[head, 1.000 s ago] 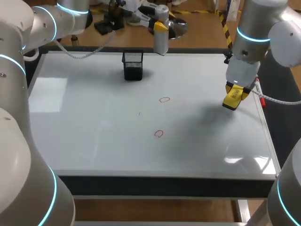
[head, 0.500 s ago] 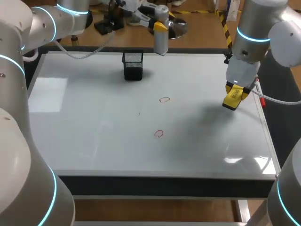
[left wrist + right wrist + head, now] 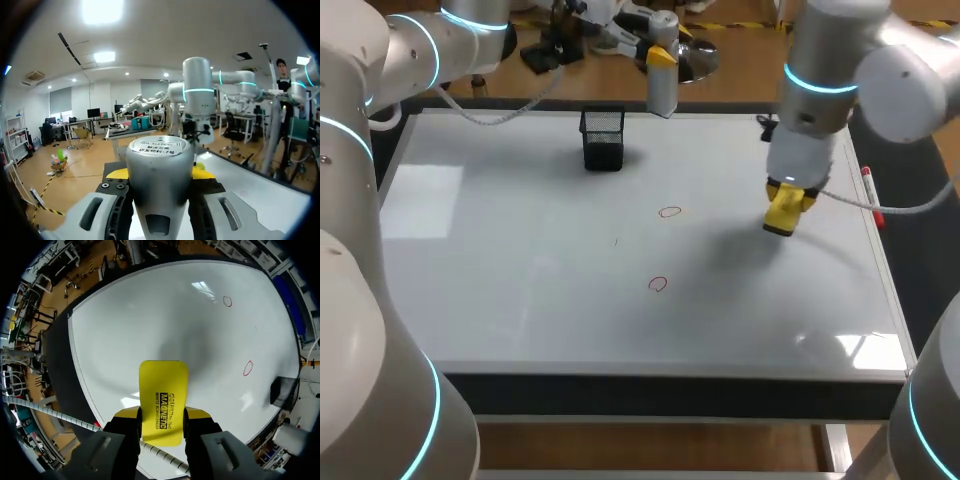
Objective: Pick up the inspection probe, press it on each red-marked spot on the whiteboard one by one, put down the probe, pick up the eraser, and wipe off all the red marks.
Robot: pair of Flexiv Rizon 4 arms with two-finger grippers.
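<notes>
Eraser: The yellow block eraser point(image 3: 163, 390) hangs over the right half of the whiteboard point(image 3: 520, 250). It is to the right of both red rings and looks clear of the surface.
Right claw: The right claw point(image 3: 163, 414) is clamped on the eraser, one finger on each long side, with most of the block sticking out ahead of the fingertips.
Probe: The silver probe point(image 3: 159, 150), a smooth cylinder, stands upright at the board's far edge. It is to the right of the black mesh cup point(image 3: 603, 138) and farther back.
Left claw: The left claw point(image 3: 160, 175) is closed around the probe's barrel, a yellow tip showing on either side.
Marks: The far red mark point(image 3: 669, 212) and the near red mark point(image 3: 658, 284) sit mid-board, well apart, and both are unwiped.
Eraser handling: It is probably light and stiff, so the present hold on its narrow sides looks sound. It likely has to meet the board flat, since a tilted face would only smear.
Probe handling: It appears to be metal, so likely heavier and slippery. A firm grip around the middle of the barrel suits it best.
Risk: Pressing hard while wiping could twist the eraser between the fingers.
</notes>
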